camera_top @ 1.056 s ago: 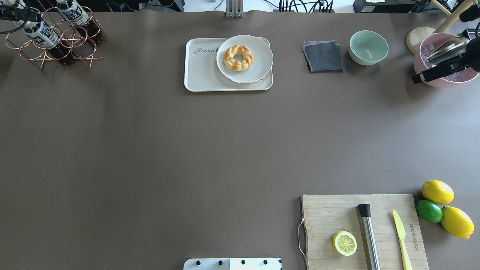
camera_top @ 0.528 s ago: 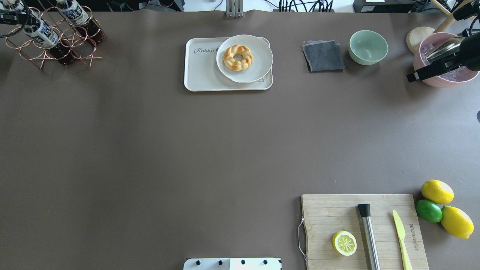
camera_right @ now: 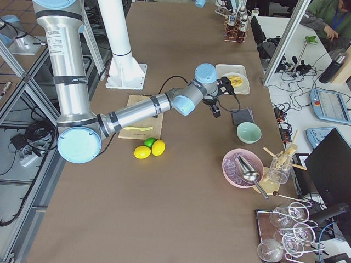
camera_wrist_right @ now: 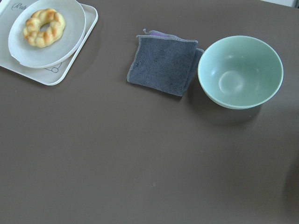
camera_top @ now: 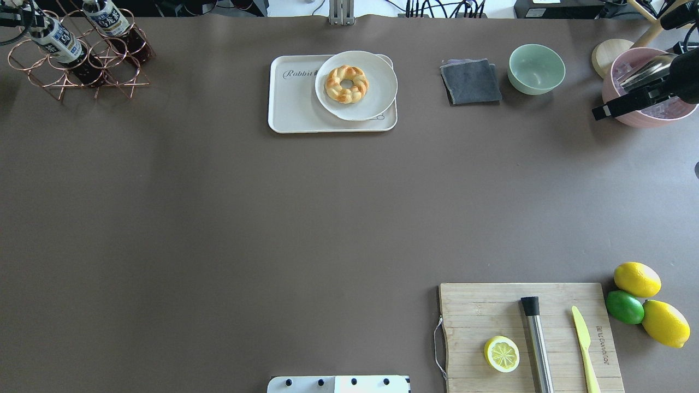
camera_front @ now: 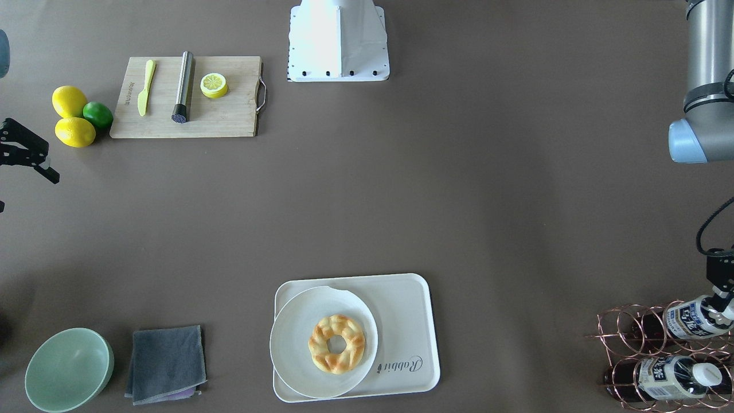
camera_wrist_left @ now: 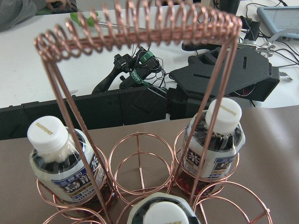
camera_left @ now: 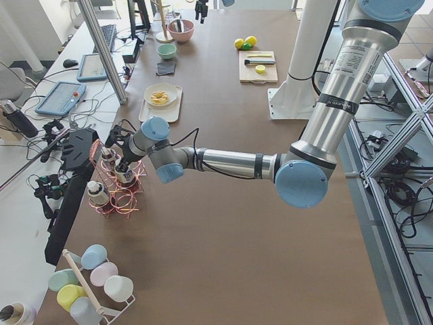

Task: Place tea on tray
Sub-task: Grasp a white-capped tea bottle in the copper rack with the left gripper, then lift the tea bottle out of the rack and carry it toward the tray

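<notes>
The tea bottle [camera_top: 54,39] leans in the copper wire rack [camera_top: 109,60] at the far left corner. My left gripper [camera_top: 15,19] is shut on its capped end. The front view shows that bottle [camera_front: 691,318] under the gripper [camera_front: 725,303]. In the left wrist view its cap [camera_wrist_left: 163,212] sits at the bottom centre. A second bottle [camera_top: 106,17] rests in the rack beside it. The off-white tray [camera_top: 292,109] lies at the far middle and carries a round plate [camera_top: 377,93] with a doughnut [camera_top: 347,83]. My right gripper [camera_top: 600,113] hangs open and empty at the far right.
A grey cloth [camera_top: 471,82] and a green bowl [camera_top: 536,68] lie right of the tray. A pink bowl [camera_top: 644,87] sits further right. A cutting board [camera_top: 491,311] with a lemon half, a steel tool and a knife is at the near right, with lemons [camera_top: 636,278] beside it.
The left gripper has closed on the tea bottle. The right gripper has shifted slightly left.
</notes>
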Robot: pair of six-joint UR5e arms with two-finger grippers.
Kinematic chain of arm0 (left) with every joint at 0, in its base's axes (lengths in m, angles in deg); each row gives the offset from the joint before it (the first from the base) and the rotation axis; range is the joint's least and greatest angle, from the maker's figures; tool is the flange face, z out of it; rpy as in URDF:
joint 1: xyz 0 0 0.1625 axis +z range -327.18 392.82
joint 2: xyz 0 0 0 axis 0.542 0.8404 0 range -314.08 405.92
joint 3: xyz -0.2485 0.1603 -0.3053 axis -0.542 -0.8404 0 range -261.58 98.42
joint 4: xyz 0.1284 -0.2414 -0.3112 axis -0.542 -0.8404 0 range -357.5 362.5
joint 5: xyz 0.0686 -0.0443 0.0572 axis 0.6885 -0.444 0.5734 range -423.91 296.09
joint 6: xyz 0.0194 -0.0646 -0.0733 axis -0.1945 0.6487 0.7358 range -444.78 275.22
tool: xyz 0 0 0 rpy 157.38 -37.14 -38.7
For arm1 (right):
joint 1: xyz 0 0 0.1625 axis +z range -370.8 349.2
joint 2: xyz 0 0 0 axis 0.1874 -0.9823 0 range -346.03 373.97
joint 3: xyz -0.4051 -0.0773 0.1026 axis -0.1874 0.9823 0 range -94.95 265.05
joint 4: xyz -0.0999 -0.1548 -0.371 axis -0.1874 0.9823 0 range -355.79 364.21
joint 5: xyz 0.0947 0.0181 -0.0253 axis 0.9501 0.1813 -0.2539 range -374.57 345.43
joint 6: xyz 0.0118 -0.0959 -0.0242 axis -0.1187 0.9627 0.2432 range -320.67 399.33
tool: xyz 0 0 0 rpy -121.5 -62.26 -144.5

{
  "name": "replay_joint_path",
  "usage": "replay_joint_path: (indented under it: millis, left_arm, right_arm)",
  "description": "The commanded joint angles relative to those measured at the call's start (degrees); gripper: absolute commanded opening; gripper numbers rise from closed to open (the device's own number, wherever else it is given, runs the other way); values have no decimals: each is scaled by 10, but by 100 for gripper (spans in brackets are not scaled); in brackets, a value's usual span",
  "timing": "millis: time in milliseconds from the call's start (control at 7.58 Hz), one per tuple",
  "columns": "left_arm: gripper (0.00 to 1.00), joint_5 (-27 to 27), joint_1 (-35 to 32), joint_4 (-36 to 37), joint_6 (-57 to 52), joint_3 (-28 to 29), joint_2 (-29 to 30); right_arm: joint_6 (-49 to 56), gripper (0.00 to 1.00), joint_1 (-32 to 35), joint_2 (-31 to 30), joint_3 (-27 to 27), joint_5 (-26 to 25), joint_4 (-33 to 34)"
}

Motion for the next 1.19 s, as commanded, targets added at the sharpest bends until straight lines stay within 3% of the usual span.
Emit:
replay_joint_path:
  millis: [0, 264, 396, 528, 660, 792, 1056]
  left_arm:
    - [0, -60, -67, 56, 2, -53, 4]
    - [0, -170, -136, 147, -6, -150, 2]
    - [0, -214, -151, 153, -5, -198, -7]
    - [0, -226, -154, 165, 4, -254, -26]
    - [0, -224, -145, 209, 4, -307, -32]
    - [0, -216, -90, 220, 5, -344, -32]
    - [0, -119, 38, 221, 5, -375, -25]
  right_arm:
    - [1, 100, 0, -1, 1, 0, 0]
    - [2, 100, 0, 0, 0, 1, -1]
    - [1, 100, -1, 9, 0, 2, -3]
    - [1, 100, -7, 17, 0, 0, -4]
    - [4, 100, -17, 31, 0, -3, -4]
    - [5, 100, -29, 43, -1, -1, -4]
    - [2, 100, -58, 78, -16, -3, -4]
